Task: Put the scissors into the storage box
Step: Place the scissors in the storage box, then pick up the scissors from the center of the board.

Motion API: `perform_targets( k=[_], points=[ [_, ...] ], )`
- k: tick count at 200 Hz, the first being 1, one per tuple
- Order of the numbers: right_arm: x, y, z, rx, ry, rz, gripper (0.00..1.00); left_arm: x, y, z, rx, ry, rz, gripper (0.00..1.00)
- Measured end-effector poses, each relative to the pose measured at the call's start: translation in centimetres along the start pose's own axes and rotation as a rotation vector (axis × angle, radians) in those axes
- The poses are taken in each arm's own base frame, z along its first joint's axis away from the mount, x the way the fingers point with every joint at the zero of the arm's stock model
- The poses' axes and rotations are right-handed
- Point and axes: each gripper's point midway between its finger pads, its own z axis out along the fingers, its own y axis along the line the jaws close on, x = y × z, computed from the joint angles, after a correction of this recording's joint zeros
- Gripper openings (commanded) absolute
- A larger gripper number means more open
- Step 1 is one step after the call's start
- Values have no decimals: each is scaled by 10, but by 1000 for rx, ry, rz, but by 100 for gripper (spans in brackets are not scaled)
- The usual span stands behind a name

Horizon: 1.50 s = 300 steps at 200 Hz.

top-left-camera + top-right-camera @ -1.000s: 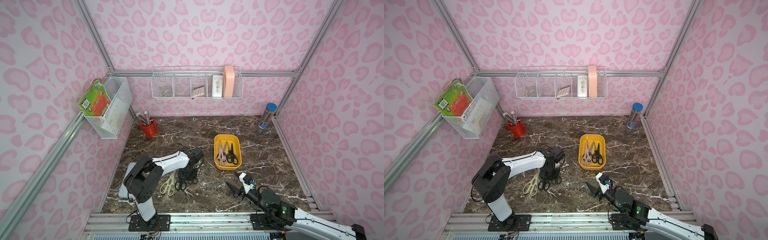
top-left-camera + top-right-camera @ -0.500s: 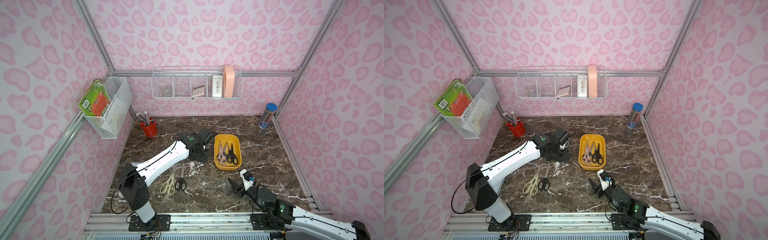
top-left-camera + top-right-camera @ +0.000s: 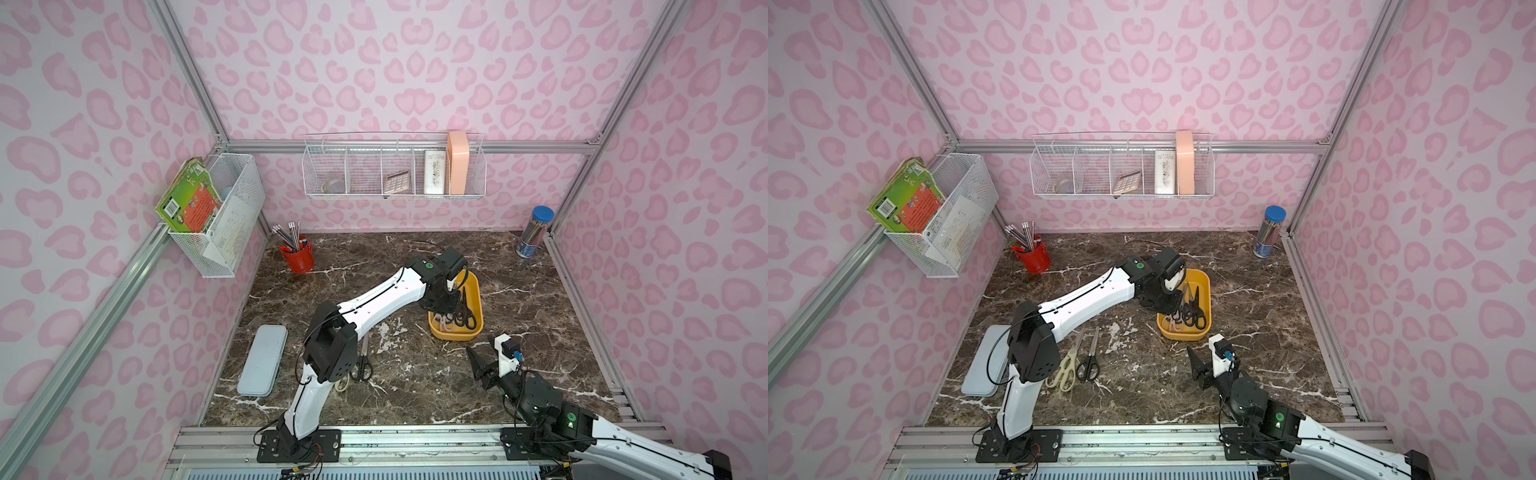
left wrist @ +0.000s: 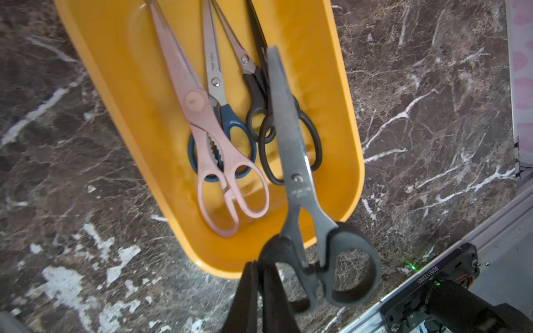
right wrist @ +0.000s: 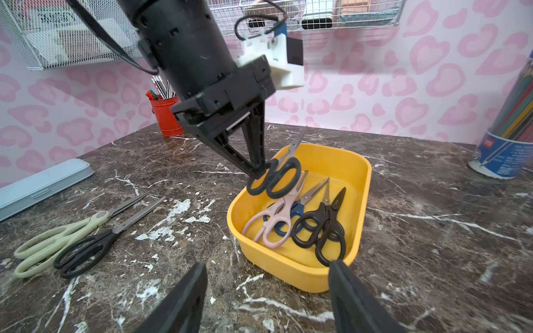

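Scissors (image 4: 295, 173), the black-handled pair in hand: carried by the left gripper (image 5: 256, 170), which is shut tight on the rim of one handle loop. The pair hangs clear above the near end of the storage box (image 4: 115, 72), closed blades pointing along the box towards its far end. This line appears chosen so that the pair falls parallel to those already inside. In the left wrist view the loops overhang the near rim, so in my judgement a release here risks a handle catching that rim.

Storage box: a shallow yellow tub on the desk, between its middle and right edge. It holds a pale pink pair (image 4: 202, 115), a dark blue pair (image 4: 230, 124) and two black pairs (image 5: 326, 227).

Outstanding: a cream-handled pair (image 3: 1063, 370) and a black pair (image 3: 1088, 361) lie side by side on the desk towards its front edge.

Right gripper (image 3: 482, 370): spread wide and empty, held above the desk just in front of the box, clear of the drop.
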Motion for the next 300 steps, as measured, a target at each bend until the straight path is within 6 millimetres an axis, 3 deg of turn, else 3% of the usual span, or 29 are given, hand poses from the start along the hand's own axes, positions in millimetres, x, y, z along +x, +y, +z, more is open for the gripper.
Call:
perform_targets(
  k=[65,81,100,114,121,147,176,210,245,279,300],
  points=[
    [2,1,0,-5,3,-2,69,-12,-4,61,48,45,-43,0],
    [2,2,0,-12,4,-2,69,-17,-4,68,58,41,-64,20],
    [2,2,0,-16,5,-5,69,-24,-7,67,74,17,-67,29],
    [3,5,0,-33,8,-12,68,-30,-10,59,84,-8,-62,39],
    [3,6,0,-36,8,-17,68,-32,-11,52,86,-26,-59,40],
    [4,8,0,-48,11,-22,68,-43,-17,5,120,-135,-42,40],
    [4,11,0,-68,12,-29,68,-38,-2,-48,134,-260,-45,42],
    [16,27,2,-149,54,-76,70,-4,61,-94,46,-351,-100,42],
    [29,60,16,-254,219,-179,72,68,147,-109,-116,-276,-230,42],
    [16,110,50,-370,327,-181,73,147,178,-107,-190,-150,-296,44],
    [14,127,75,-398,394,-147,73,192,190,-95,-213,-64,-352,41]
  ],
)
